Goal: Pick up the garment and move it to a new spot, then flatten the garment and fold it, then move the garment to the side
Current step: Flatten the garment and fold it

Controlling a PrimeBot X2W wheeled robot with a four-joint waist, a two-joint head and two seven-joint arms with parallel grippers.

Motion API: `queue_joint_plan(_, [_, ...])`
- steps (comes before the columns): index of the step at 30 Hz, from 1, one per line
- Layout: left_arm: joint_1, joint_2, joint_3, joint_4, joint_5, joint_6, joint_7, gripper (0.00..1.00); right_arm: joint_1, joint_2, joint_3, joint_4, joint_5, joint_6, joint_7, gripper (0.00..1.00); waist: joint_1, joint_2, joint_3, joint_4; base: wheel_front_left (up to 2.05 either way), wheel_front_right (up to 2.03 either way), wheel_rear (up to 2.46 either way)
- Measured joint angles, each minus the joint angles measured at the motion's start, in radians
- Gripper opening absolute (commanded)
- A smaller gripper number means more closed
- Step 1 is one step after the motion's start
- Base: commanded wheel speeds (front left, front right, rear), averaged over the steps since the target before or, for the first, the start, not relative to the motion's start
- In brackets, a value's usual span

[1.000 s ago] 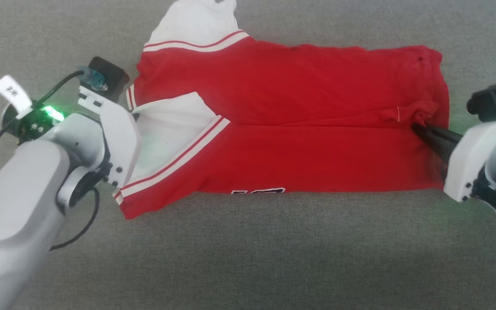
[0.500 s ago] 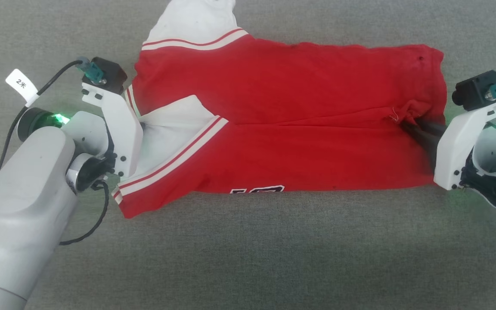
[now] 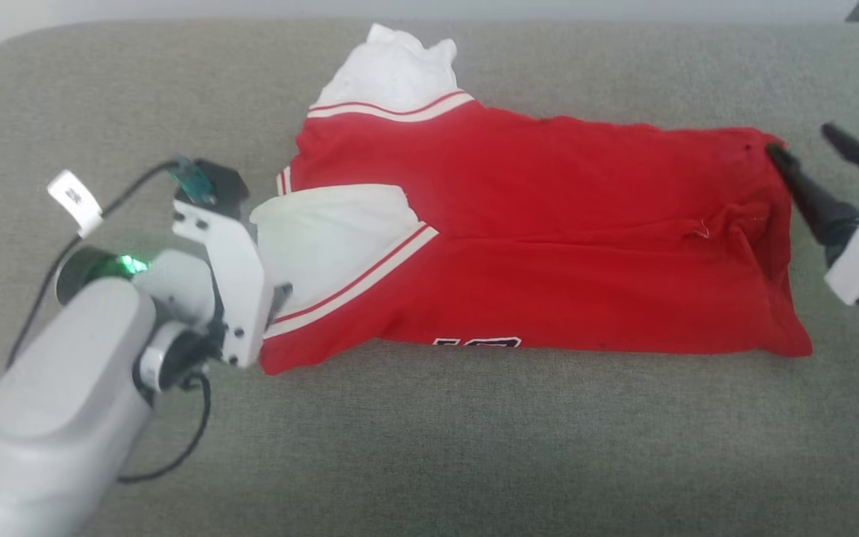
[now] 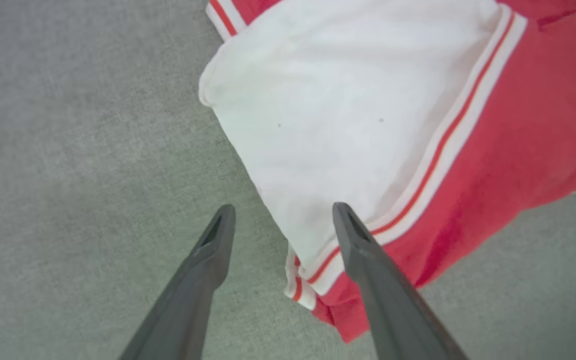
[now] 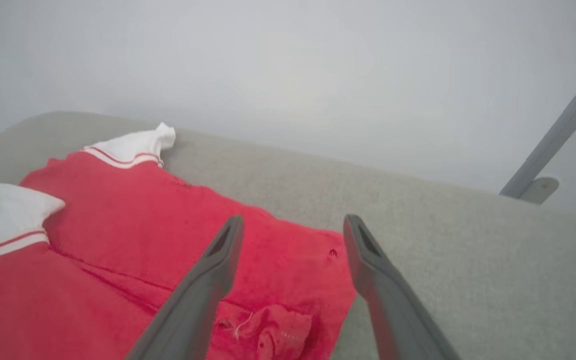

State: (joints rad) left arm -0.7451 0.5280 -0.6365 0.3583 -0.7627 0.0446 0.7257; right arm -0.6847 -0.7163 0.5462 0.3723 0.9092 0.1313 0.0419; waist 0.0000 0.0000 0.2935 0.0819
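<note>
Red garment [image 3: 549,246] folded | print [image 3: 476,342] mostly hidden, maybe digits | right tool [image 3: 801,140] cropped

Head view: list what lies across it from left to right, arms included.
white cable tag → left gripper, open at the sleeve end → garment, lying lengthwise → right gripper, open just past the hem corner

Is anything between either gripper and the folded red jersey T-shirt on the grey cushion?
Nothing visible. The left gripper hangs over a white sleeve of the red jersey T-shirt, the right gripper beside its hem end; both jaws stand open.
</note>
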Motion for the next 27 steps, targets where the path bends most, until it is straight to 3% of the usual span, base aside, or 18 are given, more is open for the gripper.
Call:
queue_joint_plan(6, [0.113, 0.036, 0.006, -0.132, -0.036, 0.080, 0.049, 1.00, 0.086, 0.033, -0.183, -0.028, -0.144, 0.000, -0.147, 1.00, 0.0000, 0.0000, -0.036, 0.007, 0.00, 0.00, 0.00])
queue_joint_plan(10, [0.176, 0.058, 0.012, -0.197, -0.052, 0.120, 0.071, 1.00, 0.162, 0.090, -0.320, -0.056, -0.242, 0.000, -0.179, 1.00, 0.0000, 0.0000, -0.050, -0.006, 0.00, 0.00, 0.00])
queue_joint_plan(16, [0.222, 0.068, 0.034, -0.202, -0.059, 0.178, 0.060, 1.00, 0.281, 0.194, -0.490, -0.157, -0.361, 0.000, -0.118, 1.00, 0.0000, 0.0000, -0.059, -0.039, 0.00, 0.00, 0.00])
queue_joint_plan(26, [0.222, 0.030, 0.067, -0.065, -0.094, 0.184, 0.006, 1.00, 0.405, 0.320, -0.601, -0.326, -0.436, 0.000, 0.017, 1.00, 0.0000, 0.0000, -0.023, -0.091, 0.00, 0.00, 0.00])
queue_joint_plan(27, [0.219, 0.026, 0.070, -0.052, -0.101, 0.181, 0.009, 0.58, 0.413, 0.327, -0.607, -0.335, -0.435, 0.000, 0.031, 1.00, 0.0000, 0.0001, -0.019, -0.095, 0.00, 0.00, 0.00])
